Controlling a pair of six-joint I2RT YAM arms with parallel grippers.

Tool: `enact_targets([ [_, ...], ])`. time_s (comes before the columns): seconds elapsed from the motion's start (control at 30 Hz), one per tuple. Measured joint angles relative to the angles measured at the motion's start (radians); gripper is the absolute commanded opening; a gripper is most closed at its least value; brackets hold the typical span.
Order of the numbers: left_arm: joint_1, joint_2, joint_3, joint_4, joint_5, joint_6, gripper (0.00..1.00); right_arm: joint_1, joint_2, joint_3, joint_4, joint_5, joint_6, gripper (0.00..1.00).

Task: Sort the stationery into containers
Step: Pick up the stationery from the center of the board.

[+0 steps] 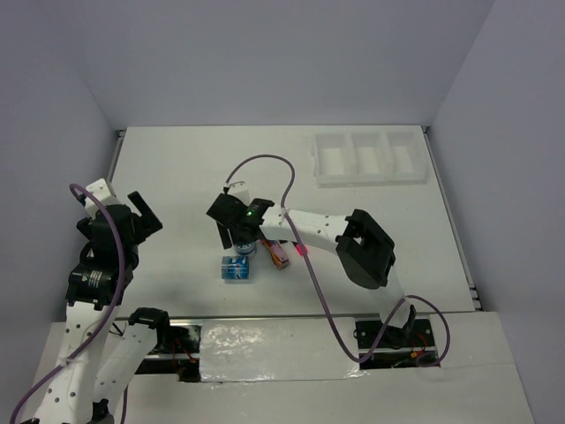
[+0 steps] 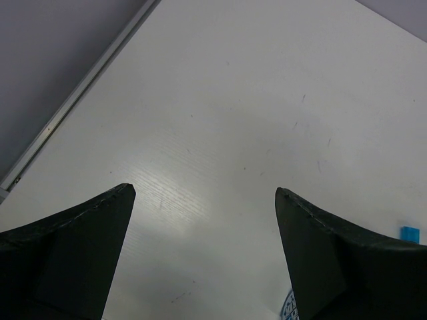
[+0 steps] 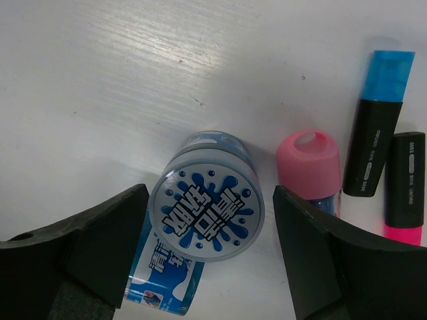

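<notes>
My right gripper [image 3: 210,193] is open and low over the table, with its fingers on either side of an upright blue-and-white roll [image 3: 207,203], not touching it. A second roll [image 3: 163,277] lies on its side against the first, and also shows in the top view [image 1: 236,268]. Right of them lie a pink-capped tube [image 3: 308,163], a blue-capped highlighter [image 3: 377,123] and a pink-capped highlighter [image 3: 403,193]. The pink-capped tube lies beside the right arm. The white three-compartment tray [image 1: 334,168] sits at the far right. My left gripper [image 1: 146,215] is open and empty at the left.
The right arm [image 1: 353,243] stretches across the near middle of the table, with a purple cable [image 1: 274,163] looping above it. Grey walls close in the table. The table's left edge rail [image 2: 73,100] shows in the left wrist view.
</notes>
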State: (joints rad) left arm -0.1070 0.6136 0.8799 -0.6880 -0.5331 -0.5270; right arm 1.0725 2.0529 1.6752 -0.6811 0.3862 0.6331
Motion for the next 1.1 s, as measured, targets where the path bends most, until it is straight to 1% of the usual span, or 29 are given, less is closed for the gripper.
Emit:
enact_targets([
  [0.27,0.0,0.0,0.0,0.0,0.007,0.0,0.99,0.0,0.011,-0.008,0.003,0.0,0.01,0.68],
  [0.3,0.0,0.0,0.0,0.0,0.007,0.0,0.99,0.0,0.011,-0.008,0.003,0.0,0.01,0.64],
  [0.33,0.0,0.0,0.0,0.0,0.007,0.0,0.99,0.0,0.011,-0.008,0.003,0.001,0.01,0.63],
  [0.37,0.0,0.0,0.0,0.0,0.007,0.0,0.99,0.0,0.011,-0.008,0.003,0.002,0.01,0.57],
  [0.4,0.0,0.0,0.0,0.0,0.007,0.0,0.99,0.0,0.011,-0.008,0.003,0.002,0.01,0.53],
  [0.43,0.0,0.0,0.0,0.0,0.007,0.0,0.99,0.0,0.011,-0.008,0.003,0.003,0.01,0.46],
  [0.5,0.0,0.0,0.0,0.0,0.007,0.0,0.99,-0.003,0.011,-0.008,0.003,0.003,0.01,0.38],
  [0.53,0.0,0.0,0.0,0.0,0.007,0.0,1.0,-0.004,0.011,-0.008,0.003,0.003,0.01,0.02],
  [0.57,0.0,0.0,0.0,0.0,0.007,0.0,0.99,-0.004,0.012,-0.007,0.003,0.002,0.009,0.0],
  [0.8,0.0,0.0,0.0,0.0,0.007,0.0,0.99,-0.026,0.018,0.031,0.007,-0.019,-0.051,0.0],
  [1.1,0.0,0.0,0.0,0.0,0.007,0.0,0.99,-0.142,0.008,0.261,-0.009,-0.058,-0.151,0.0],
])
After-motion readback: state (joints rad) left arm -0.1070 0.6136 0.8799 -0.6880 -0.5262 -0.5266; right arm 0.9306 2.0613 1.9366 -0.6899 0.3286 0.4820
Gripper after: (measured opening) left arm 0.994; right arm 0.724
